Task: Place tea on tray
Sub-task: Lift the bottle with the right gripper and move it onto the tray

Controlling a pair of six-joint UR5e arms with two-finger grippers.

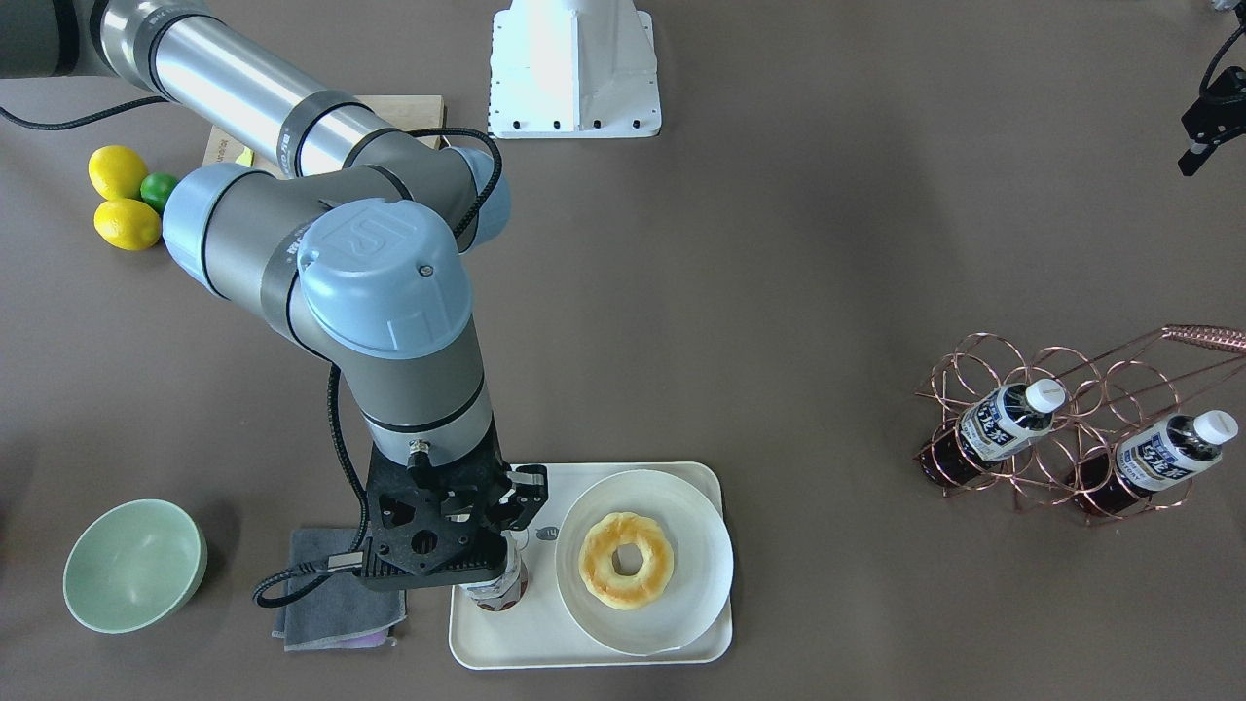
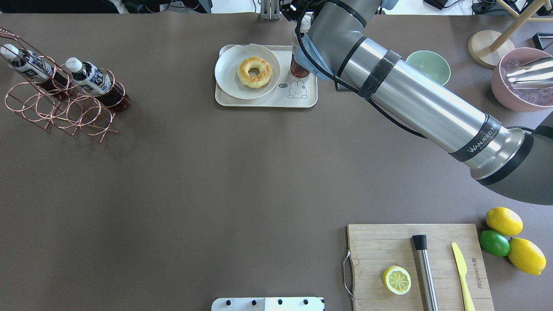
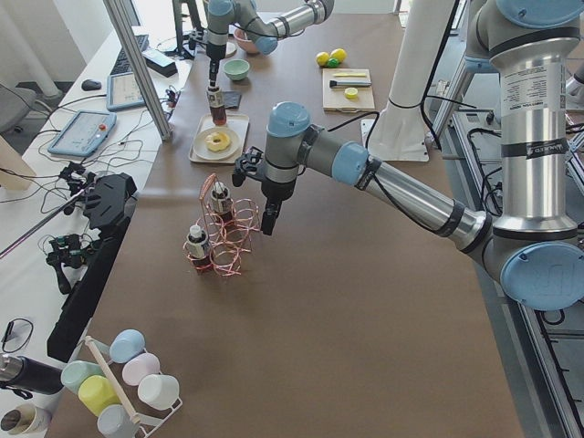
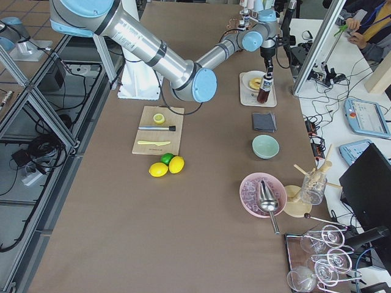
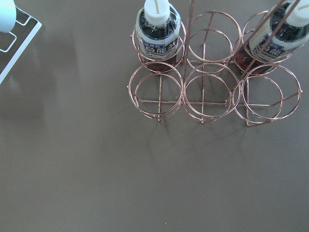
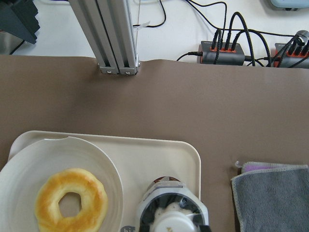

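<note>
The tea bottle (image 1: 502, 591) stands upright at one end of the cream tray (image 1: 531, 638), beside the cartoon rabbit (image 2: 297, 90). My right gripper (image 1: 492, 570) is letting go of its top from above. The right wrist view shows the bottle (image 6: 170, 212) below the camera, on the tray (image 6: 159, 154). Two more tea bottles (image 1: 1007, 419) (image 1: 1173, 450) stand in a copper wire rack (image 1: 1071, 409). My left gripper (image 3: 270, 222) hangs beside that rack. Only a cropped edge of it shows in the front view, so I cannot tell whether it is open or shut.
A white plate (image 1: 703, 545) with a donut (image 1: 625, 560) fills the rest of the tray. A grey cloth (image 1: 331, 594) and a green bowl (image 1: 131, 565) lie beside the tray. A cutting board (image 2: 380, 242), lemons (image 2: 503, 220) and a pink bowl (image 2: 516, 93) are on my right.
</note>
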